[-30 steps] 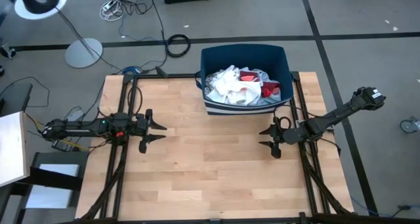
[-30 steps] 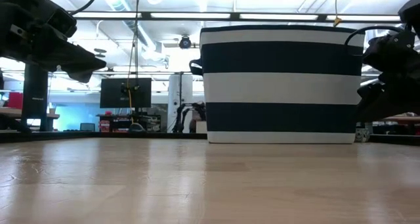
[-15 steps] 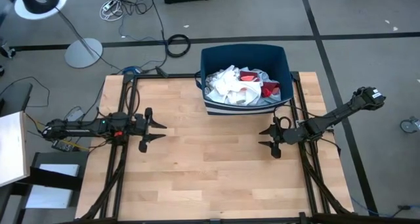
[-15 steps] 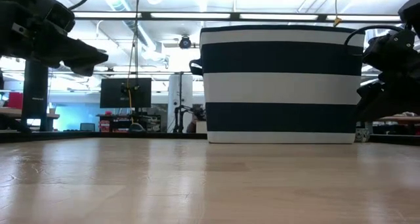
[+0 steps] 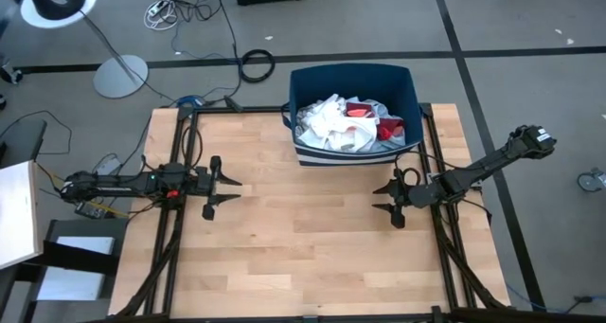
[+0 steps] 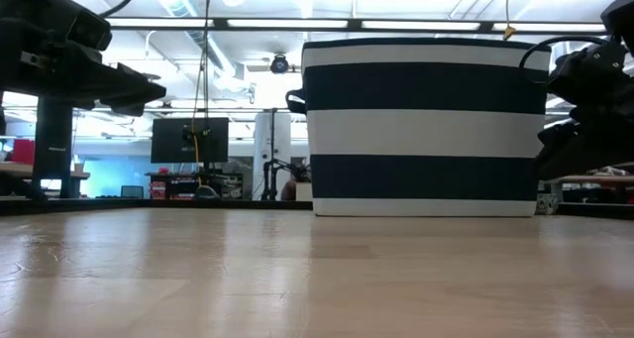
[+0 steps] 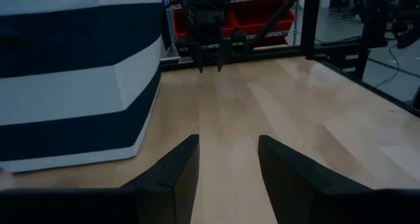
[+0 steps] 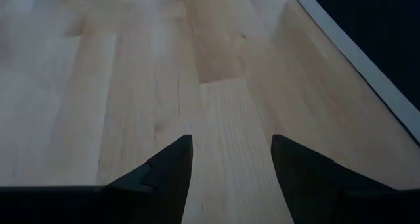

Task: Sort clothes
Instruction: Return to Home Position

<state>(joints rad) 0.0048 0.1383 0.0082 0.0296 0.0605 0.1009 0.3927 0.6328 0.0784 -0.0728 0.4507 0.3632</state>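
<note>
My left gripper (image 5: 228, 191) and right gripper (image 5: 380, 199) both hang spread and empty, the clothes (image 5: 343, 124) heaped in the striped bin (image 5: 352, 77), so a wide swing by my right could nudge its near wall.

a robotics lab: floor cables (image 5: 159, 15), ceiling strip lights (image 6: 426, 24), a monitor (image 6: 188, 140) beyond.
</note>
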